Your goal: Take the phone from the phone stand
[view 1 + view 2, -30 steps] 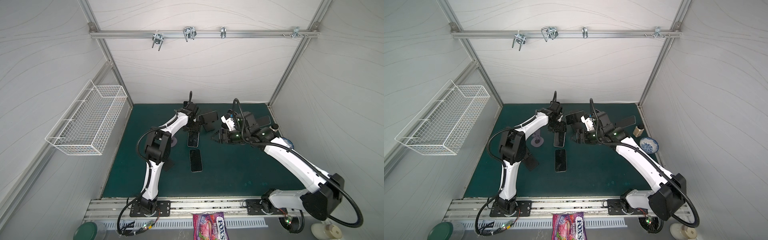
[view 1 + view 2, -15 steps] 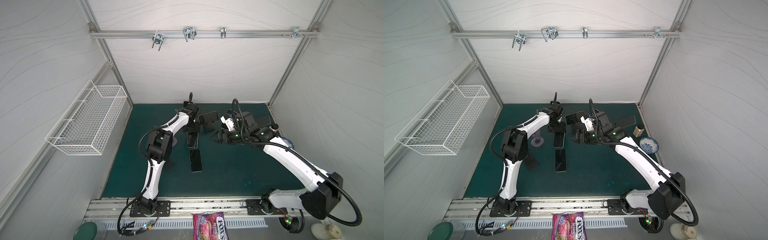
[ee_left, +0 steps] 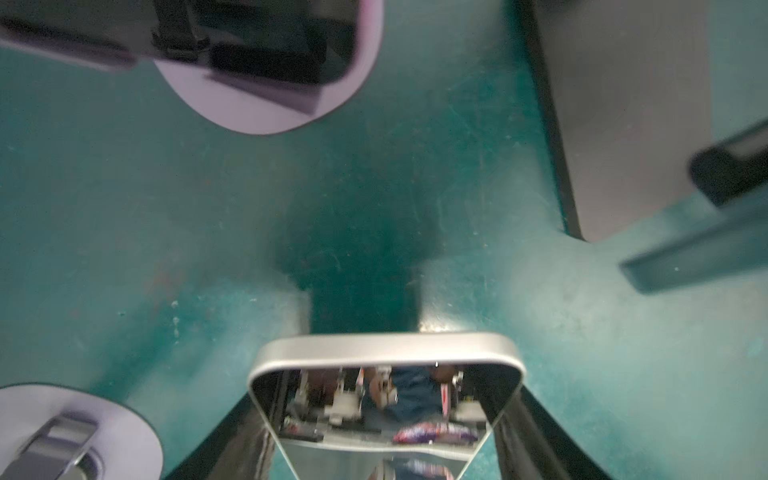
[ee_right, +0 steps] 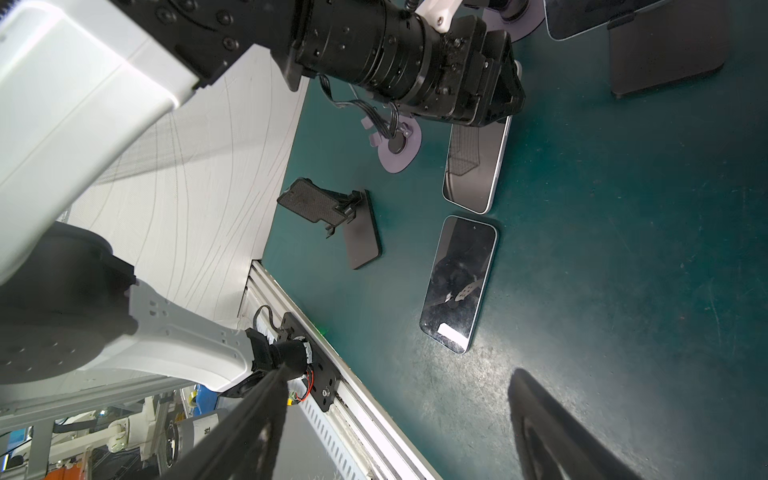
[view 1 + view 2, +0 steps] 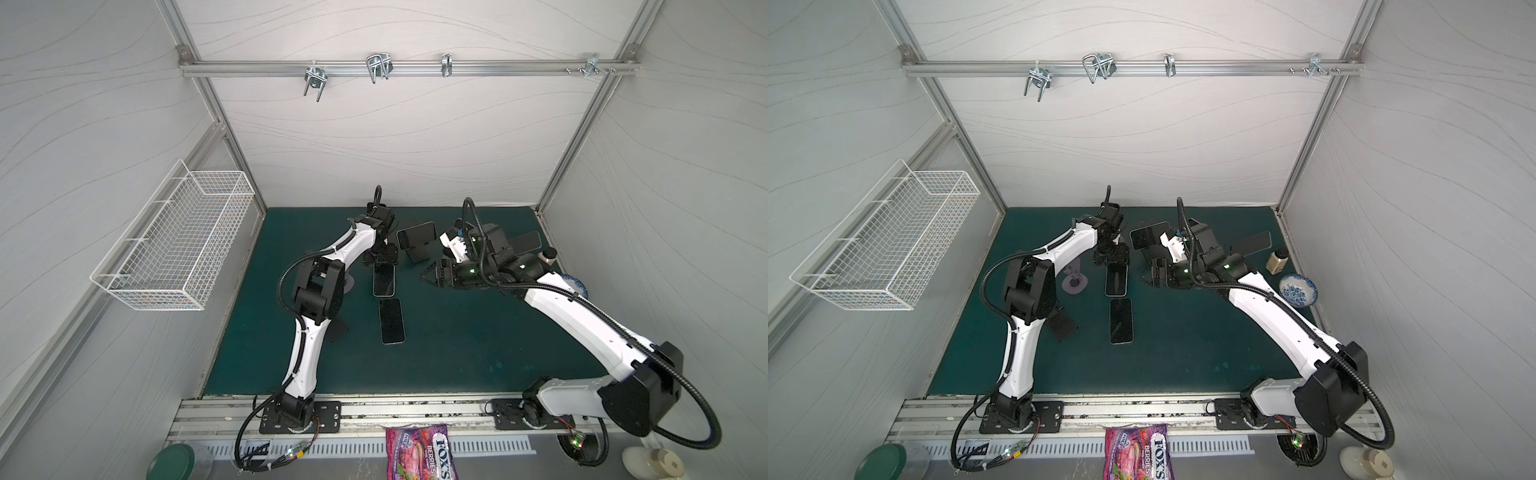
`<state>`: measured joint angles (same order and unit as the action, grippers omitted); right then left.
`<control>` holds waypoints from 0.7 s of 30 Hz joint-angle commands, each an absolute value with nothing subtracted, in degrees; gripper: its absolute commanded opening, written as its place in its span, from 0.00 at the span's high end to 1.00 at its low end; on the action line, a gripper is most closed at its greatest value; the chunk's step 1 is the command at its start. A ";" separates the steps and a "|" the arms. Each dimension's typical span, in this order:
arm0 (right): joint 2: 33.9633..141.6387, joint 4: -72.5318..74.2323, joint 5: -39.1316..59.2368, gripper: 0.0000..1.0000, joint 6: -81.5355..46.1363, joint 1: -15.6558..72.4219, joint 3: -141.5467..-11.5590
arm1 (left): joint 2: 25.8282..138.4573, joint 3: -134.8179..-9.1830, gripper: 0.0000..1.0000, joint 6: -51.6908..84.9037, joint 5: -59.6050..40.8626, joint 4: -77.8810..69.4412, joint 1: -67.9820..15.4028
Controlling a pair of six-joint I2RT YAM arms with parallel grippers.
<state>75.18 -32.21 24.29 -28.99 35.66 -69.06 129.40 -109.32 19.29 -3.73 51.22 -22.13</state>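
Left wrist view showed the left gripper [image 3: 385, 411] closed on the phone [image 3: 386, 349] by its long edges; it was held above the mat [image 3: 332, 187], far middle. The right gripper [image 5: 430, 272] hung spread and empty. The phone seemed stiff, light, slippery glass, so edges looked safest.

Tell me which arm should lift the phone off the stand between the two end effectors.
Right. The right end effector is open, empty and just in front of the propped phone; the left end effector holds a phone above the mat.
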 commanded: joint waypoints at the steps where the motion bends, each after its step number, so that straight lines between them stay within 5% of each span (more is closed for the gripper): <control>1: 75.51 -32.94 24.52 0.16 -28.78 35.99 -70.22 | 131.44 -112.49 0.46 20.56 -4.08 52.51 -21.27; 21: 75.41 -32.71 24.52 0.16 -28.91 36.03 -69.86 | 135.06 -112.59 0.43 23.03 -0.97 54.14 -21.18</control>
